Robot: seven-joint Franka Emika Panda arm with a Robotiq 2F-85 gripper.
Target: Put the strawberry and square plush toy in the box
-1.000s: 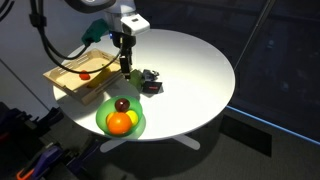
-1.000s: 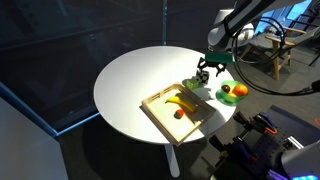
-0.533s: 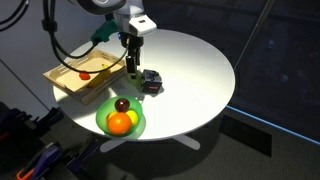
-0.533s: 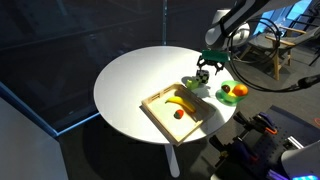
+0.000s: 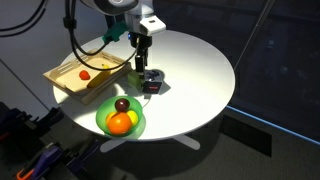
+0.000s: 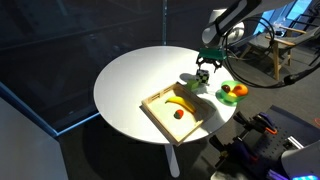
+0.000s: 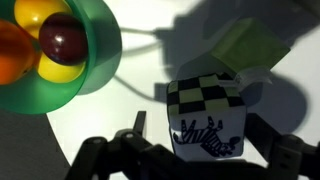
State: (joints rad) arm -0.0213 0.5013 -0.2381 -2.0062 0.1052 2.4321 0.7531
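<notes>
Gripper (image 5: 140, 68) has shifted over the square plush toy (image 7: 205, 117), lying slightly askew.

square plush toy (image 7: 205, 105) between the fingers of the pincer (image 7: 200, 140): black-and-cream checks, black scrawl on pale side | pincer: black | cube (image 7: 245, 45) just beyond pincer: yellow-green | bowl (image 7: 100, 72) off to pincer's side: green | fruits on it: maroon fruit (image 7: 62, 38), yellow fruit (image 7: 40, 12), orange fruit (image 7: 12, 50) | surface (image 7: 100, 130): white | box (image 5: 100, 70): light wood | strawberry (image 5: 84, 74): red

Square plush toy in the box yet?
No, the square plush toy sits on the white table, outside the box.
</notes>
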